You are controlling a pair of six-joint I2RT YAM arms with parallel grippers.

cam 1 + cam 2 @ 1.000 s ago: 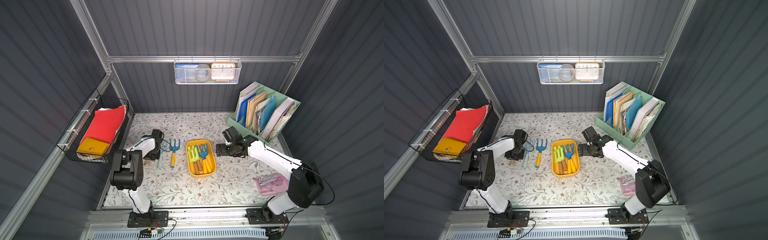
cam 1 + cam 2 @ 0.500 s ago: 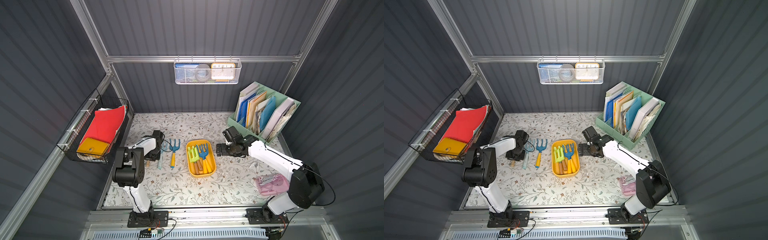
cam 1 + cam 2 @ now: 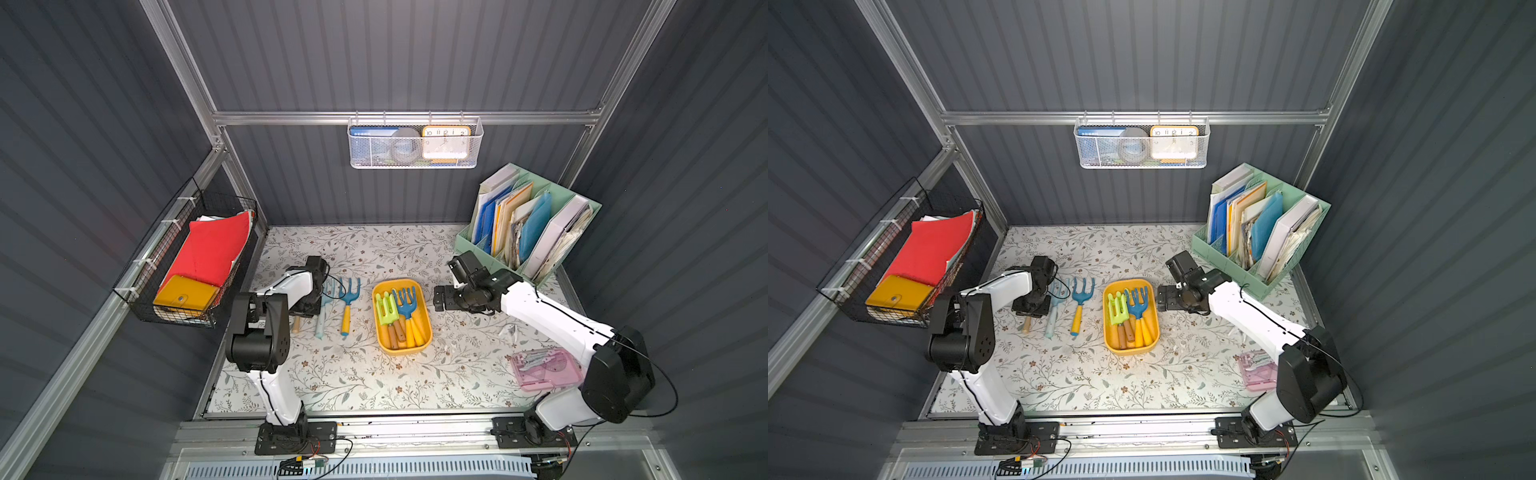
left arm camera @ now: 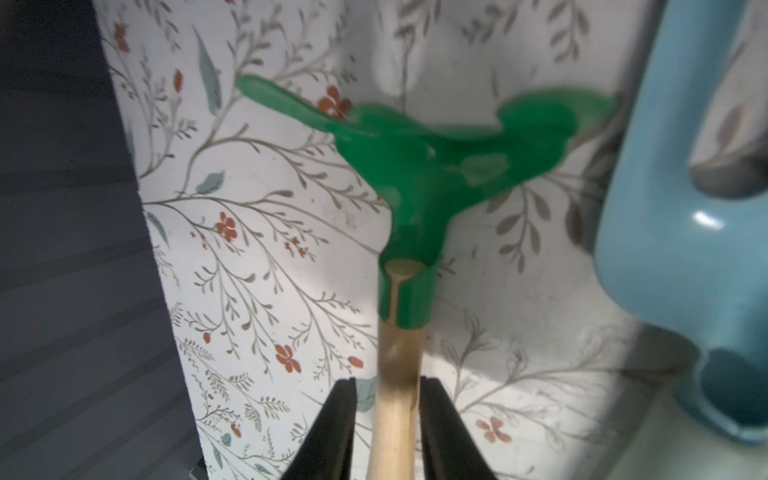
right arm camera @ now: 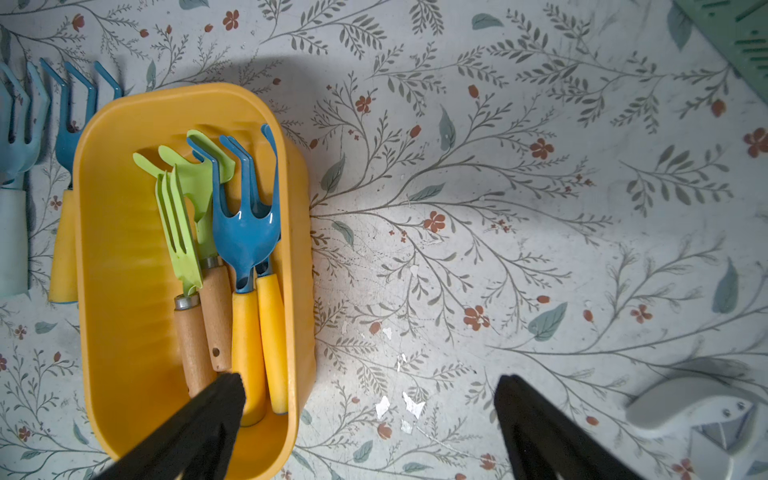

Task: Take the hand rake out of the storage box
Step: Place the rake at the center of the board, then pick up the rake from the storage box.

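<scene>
**Three rakes laid out beside the tub, four more inside within my reach.**

My left gripper (image 4: 386,380) hangs low over the floral-print table (image 3: 353,374), well to one side of the shallow yellow plastic storage box (image 5: 116,249). Its jaws are slightly parted around the pale wooden handle of a dark green plastic hand rake (image 4: 436,166) lying flat. Cloth shows on one side, so I judge nothing is pinched. A pale blue rake (image 4: 665,249) and a blue rake with a yellow handle (image 3: 348,293) lie between it and the box, a row probably meant to keep removed rakes clear. My right gripper (image 5: 370,380) hovers at the box's opposite side, spread wide and empty, with one finger (image 5: 208,415) above the box's handle end. Inside lie two lime-green rakes (image 5: 183,232) and two blue rakes (image 5: 245,224), handles nearest that finger.
</scene>
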